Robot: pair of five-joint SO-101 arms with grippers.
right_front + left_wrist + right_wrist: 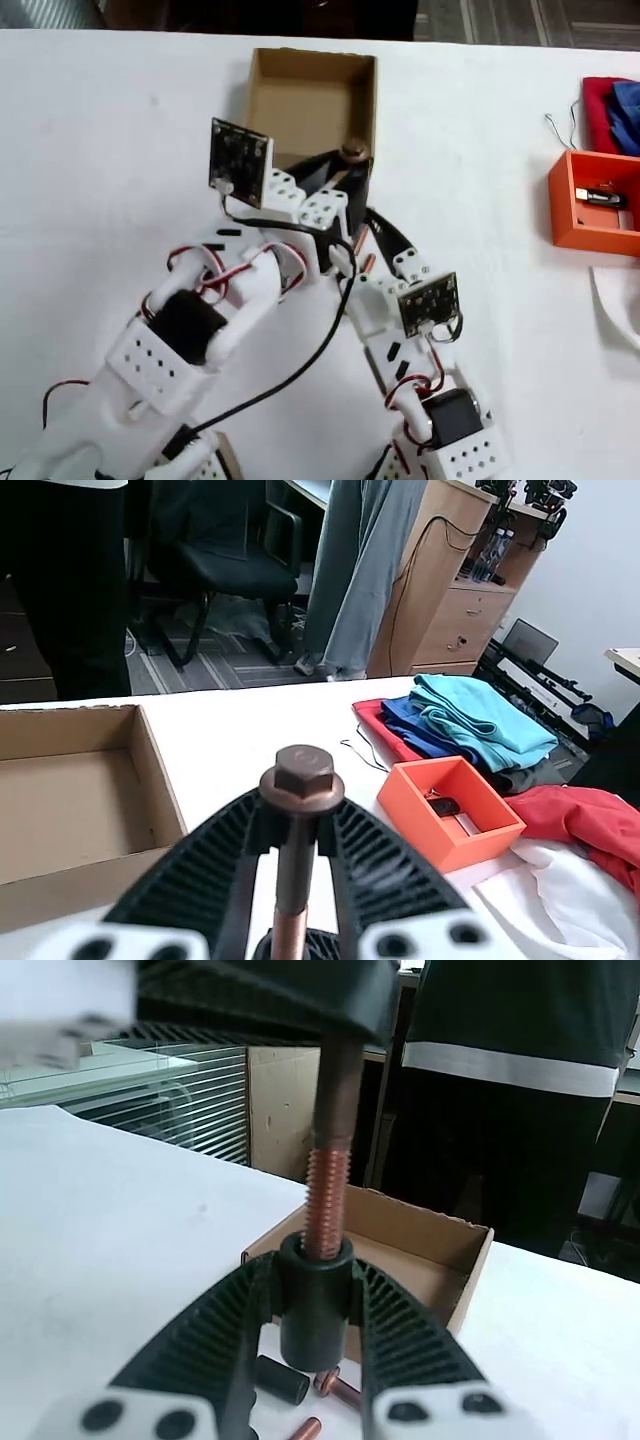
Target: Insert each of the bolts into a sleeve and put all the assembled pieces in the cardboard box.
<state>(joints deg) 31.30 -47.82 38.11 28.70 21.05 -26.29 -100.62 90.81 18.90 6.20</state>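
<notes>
White table [110, 140] carries both arms, which meet near its middle, one gripper above the other. Uppermost, the left gripper [298, 818] is closed narrow on a bolt [302, 772], its ribbed black fingers [225, 855] pinching the shank right under the hex head, so that the bolt hangs upright with the head just above the fingertips. Directly below it, the right gripper [316, 1278] is clamped on a black sleeve [315, 1332], held upright between its fingertips with the open end facing up. The bolt's copper-coloured threaded end sits at the mouth of that sleeve, most of the thread showing above the rim. On the table under the right gripper's fingers lie a second black sleeve [280, 1380] on its side and two loose bolts [338, 1388], close together. The cardboard box [310, 95] stands open just beyond both grippers, its near corner beside the bolt head. Well off to one side of the grippers sit an orange tray [570, 215] and folded clothes [470, 715]
</notes>
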